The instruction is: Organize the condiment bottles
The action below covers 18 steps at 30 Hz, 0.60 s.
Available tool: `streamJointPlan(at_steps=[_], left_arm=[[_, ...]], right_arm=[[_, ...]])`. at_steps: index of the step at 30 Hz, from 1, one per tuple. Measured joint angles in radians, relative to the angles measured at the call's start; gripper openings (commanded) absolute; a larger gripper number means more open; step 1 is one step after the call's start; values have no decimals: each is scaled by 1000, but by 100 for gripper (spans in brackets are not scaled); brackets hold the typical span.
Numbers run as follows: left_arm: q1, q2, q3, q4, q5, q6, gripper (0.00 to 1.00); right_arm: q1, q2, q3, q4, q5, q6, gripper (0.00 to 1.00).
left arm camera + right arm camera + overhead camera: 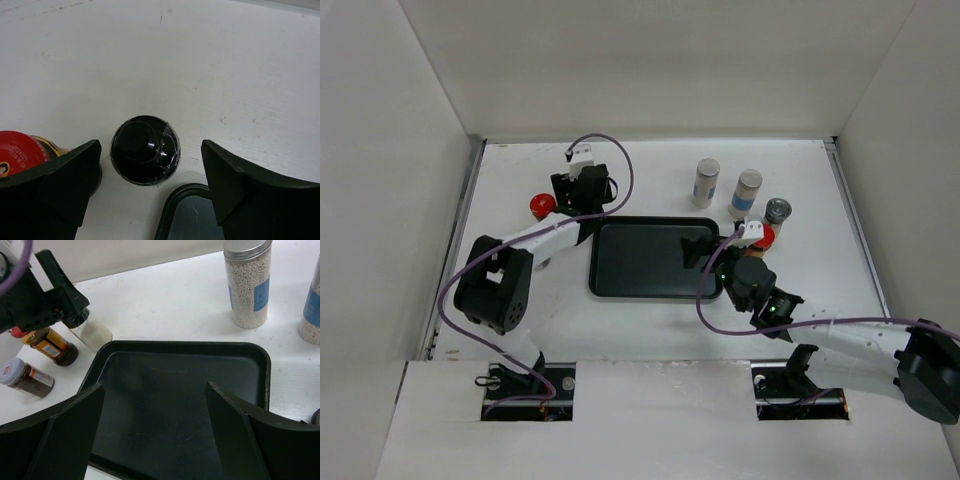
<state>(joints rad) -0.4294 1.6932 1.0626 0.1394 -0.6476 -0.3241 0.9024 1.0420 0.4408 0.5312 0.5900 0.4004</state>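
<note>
My left gripper (582, 196) is open at the tray's far left corner. In the left wrist view the left gripper (150, 165) stands over a black-capped bottle (145, 150), a finger on each side, not touching it. A red-lidded brown jar (19, 152) stands just left of it (542, 206). My right gripper (703, 252) is open and empty over the black tray (640, 275); its wrist view shows the gripper (155, 400) above the bare tray floor (175, 390). Two white cylinders with blue labels (706, 182) (746, 193), a silver-lidded jar (778, 212) and another red lid (766, 238) stand right of the tray.
In the right wrist view a white-lidded jar (25, 376) and the red-lidded jar (50, 345) stand left of the tray, near the left arm (40, 300). White walls enclose the table on three sides. Purple cables loop over both arms.
</note>
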Motion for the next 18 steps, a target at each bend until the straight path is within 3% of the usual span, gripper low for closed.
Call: streamJointPlan(at_steps=[4,10,18], left_arm=[[13,51,6,14,0,-5,72],[20,100,18,40,2,-8,43],[-26,-31,-47,48,-21,17,39]], right_arm=[[0,0,0,0,0,0,89],[-5,0,0,-1,0,1,89],[-6,13,0,0,0,5,89]])
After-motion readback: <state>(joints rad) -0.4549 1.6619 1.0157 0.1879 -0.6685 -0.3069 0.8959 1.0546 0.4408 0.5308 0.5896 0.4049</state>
